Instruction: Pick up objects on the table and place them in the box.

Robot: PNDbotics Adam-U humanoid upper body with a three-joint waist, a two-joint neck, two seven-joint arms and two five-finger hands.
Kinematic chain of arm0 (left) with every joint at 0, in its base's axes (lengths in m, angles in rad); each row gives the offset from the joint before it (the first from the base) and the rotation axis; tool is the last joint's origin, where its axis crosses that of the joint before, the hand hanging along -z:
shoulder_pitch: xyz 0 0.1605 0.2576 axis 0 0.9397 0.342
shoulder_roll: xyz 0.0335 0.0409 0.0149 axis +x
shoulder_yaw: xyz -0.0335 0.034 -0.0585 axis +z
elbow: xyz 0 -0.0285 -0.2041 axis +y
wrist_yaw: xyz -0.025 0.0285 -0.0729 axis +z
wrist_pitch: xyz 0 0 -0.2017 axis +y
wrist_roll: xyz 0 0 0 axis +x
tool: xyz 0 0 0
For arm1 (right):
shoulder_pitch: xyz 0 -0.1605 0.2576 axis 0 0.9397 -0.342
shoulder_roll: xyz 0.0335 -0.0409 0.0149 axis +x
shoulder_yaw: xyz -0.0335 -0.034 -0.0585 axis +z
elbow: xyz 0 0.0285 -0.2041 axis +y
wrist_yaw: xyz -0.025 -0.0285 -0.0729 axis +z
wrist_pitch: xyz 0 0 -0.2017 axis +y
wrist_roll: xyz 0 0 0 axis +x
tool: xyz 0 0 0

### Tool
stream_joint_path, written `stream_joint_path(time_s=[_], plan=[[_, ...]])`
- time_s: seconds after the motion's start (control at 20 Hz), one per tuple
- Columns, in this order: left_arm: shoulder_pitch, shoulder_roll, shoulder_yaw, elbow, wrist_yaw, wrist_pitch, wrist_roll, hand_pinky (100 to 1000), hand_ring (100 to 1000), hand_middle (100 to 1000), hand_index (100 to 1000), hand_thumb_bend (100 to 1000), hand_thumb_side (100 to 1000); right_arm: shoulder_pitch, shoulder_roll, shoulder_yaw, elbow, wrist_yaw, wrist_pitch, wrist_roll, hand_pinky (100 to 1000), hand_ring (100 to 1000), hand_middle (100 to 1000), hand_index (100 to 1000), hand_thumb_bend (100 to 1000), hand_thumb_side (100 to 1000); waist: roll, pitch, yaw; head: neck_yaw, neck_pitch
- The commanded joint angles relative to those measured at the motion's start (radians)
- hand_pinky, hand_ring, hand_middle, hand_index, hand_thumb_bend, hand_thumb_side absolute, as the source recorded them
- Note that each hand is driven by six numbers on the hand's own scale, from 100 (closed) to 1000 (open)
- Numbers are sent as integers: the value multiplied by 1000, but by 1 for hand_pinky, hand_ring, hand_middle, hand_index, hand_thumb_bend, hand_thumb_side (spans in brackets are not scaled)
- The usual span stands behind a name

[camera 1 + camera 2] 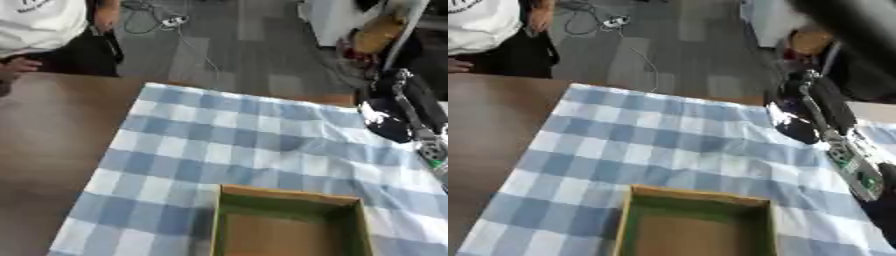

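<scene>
Currently the box (289, 220) is seen at the near edge of the blue-and-white checked cloth (219, 135), open side up, and nothing is seen inside it. No loose object is visible on the cloth between the box and the table's far edge. At the right side the right arm (837, 145) is extended over the cloth's far corner, and the right hand (794, 122) appears as a dark blurred mass there; whether its fingers are apart or closed around something cannot be told, and whether an object is held cannot be made out. The left hand is not seen in either view. For the placing to be done well, the hand would best be brought squarely above the box opening before anything is let go.
</scene>
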Motion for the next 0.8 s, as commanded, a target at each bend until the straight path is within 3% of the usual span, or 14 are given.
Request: stream_joint_path(time_s=[0.05,0.8], plan=[[-3,21,-1,-15,-6,0,-2,702,733,915,1000,280,1000,6,-53,5,-84,-43,10,24,100,100,100,130,100,806,1,-28,-3,3,19],[-3,22,-3,-15,-10,-1,-4,703,734,914,1000,279,998,84,-111,54,-357,-170,59,100,100,100,100,126,100,796,-3,-37,-4,4,35]])
